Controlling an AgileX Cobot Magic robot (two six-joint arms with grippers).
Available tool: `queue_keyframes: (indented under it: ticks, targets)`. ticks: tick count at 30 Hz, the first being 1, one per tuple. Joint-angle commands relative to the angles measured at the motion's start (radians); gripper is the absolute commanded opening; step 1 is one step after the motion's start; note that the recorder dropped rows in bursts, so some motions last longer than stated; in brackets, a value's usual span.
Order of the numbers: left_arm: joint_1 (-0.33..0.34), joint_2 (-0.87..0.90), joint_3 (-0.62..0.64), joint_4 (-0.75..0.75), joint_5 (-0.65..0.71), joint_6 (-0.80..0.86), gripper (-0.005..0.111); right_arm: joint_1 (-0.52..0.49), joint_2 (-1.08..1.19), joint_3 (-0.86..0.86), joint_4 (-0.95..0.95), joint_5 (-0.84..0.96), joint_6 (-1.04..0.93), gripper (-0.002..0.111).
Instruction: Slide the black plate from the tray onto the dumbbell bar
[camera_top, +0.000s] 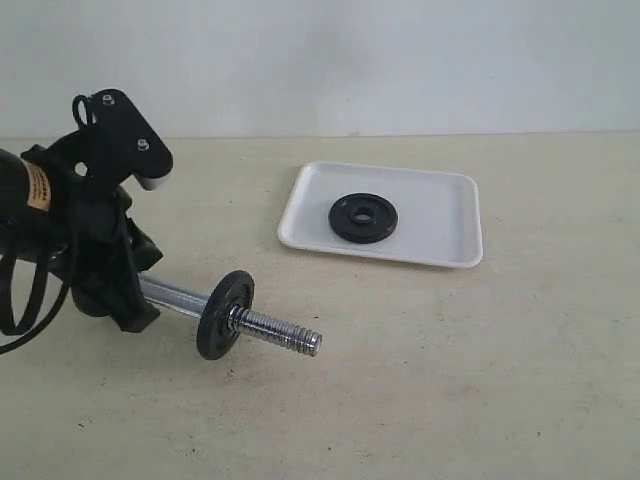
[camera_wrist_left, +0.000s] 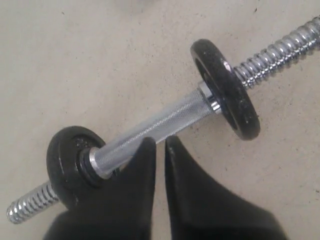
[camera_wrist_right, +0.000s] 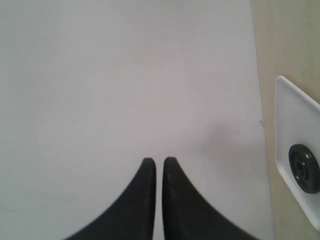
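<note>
The black plate (camera_top: 363, 217) lies flat near the middle of the white tray (camera_top: 445, 205) at the back of the table. In the right wrist view the black plate (camera_wrist_right: 304, 168) and the tray (camera_wrist_right: 287, 115) show at the picture's edge. The dumbbell bar (camera_top: 280, 332) lies on the table at front left, its threaded end pointing toward the middle. My left gripper (camera_top: 128, 305) is at the bar's far-left part. In the left wrist view its tips (camera_wrist_left: 160, 140) are shut just over the smooth middle of the bar (camera_wrist_left: 165, 117), with nothing between them. My right gripper (camera_wrist_right: 159, 160) is shut and faces a white wall.
A second black disc (camera_top: 224, 314) stands on the bar by the threaded end. The left wrist view shows that disc (camera_wrist_left: 225, 95) and a third disc (camera_wrist_left: 70, 160) at the bar's other end. The right arm is outside the exterior view.
</note>
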Motion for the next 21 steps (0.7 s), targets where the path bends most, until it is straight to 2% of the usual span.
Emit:
queue_keyframes:
  ticks: [1, 4, 6, 7, 12, 17, 21]
  targets:
    - [0.003, 0.034, -0.007, 0.004, -0.047, 0.015, 0.021, 0.023, -0.004, -0.001, -0.003, -0.005, -0.011, 0.001]
    - [0.003, 0.057, -0.007, 0.004, -0.041, 0.006, 0.050, 0.040, -0.004, -0.001, -0.003, -0.005, -0.011, 0.001]
    - [0.003, 0.070, -0.007, 0.012, -0.057, -0.033, 0.075, 0.045, -0.004, -0.001, -0.003, -0.005, -0.011, 0.001]
    - [0.003, 0.075, -0.007, 0.023, -0.064, -0.054, 0.081, 0.045, -0.004, -0.001, -0.003, -0.005, -0.011, 0.001]
    - [0.003, 0.102, -0.007, 0.134, -0.068, -0.057, 0.081, 0.045, -0.004, -0.001, -0.003, -0.005, -0.011, 0.001]
    - [0.003, 0.117, -0.005, 0.365, -0.016, -0.031, 0.081, 0.045, -0.004, -0.001, -0.003, -0.005, -0.011, 0.001]
    - [0.003, 0.117, -0.005, 0.365, -0.038, 0.005, 0.081, 0.045, -0.004, -0.001, -0.003, -0.030, -0.011, 0.001]
